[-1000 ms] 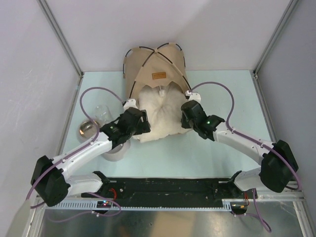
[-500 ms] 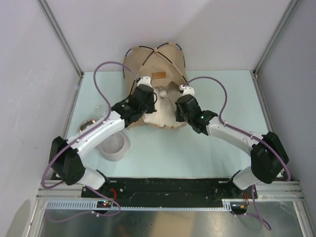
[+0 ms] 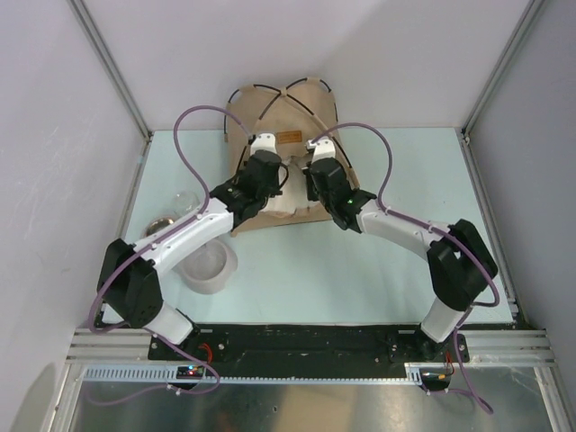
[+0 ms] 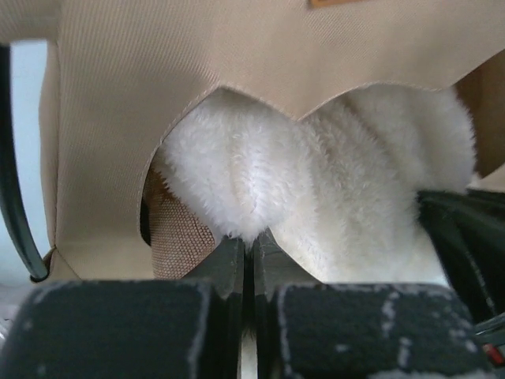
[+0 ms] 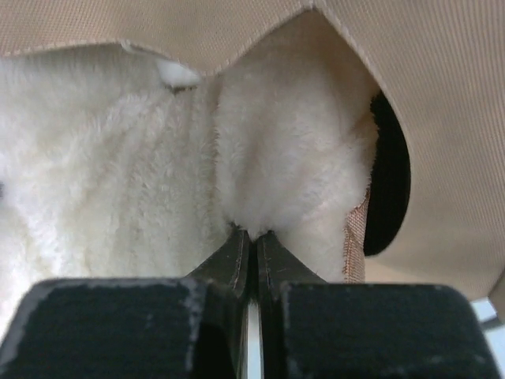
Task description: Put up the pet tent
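The tan pet tent [image 3: 270, 112] stands at the back of the table, its thin black poles crossing on top and a brown label [image 3: 290, 138] above the doorway. The cream fluffy pillow [image 3: 286, 203] fills the cat-head doorway, mostly inside. My left gripper [image 3: 268, 166] is shut, its tips [image 4: 248, 238] pinching a tuft of the pillow [image 4: 316, 181] at the doorway's left. My right gripper [image 3: 317, 169] is shut too, its tips [image 5: 252, 235] nipping a fold of the pillow [image 5: 268, 158] at the right. The white pompom [image 5: 177, 73] hangs from the tent fabric [image 5: 442, 95].
A grey double pet bowl [image 3: 164, 232] lies at the left edge, with a round translucent tub [image 3: 209, 266] in front of it beside the left arm. Walls and metal posts close in the table on three sides; the tent backs onto the far wall.
Both arms reached forward, moving the pillow from the table in front of the tent into its doorway. The left gripper went from open to shut.
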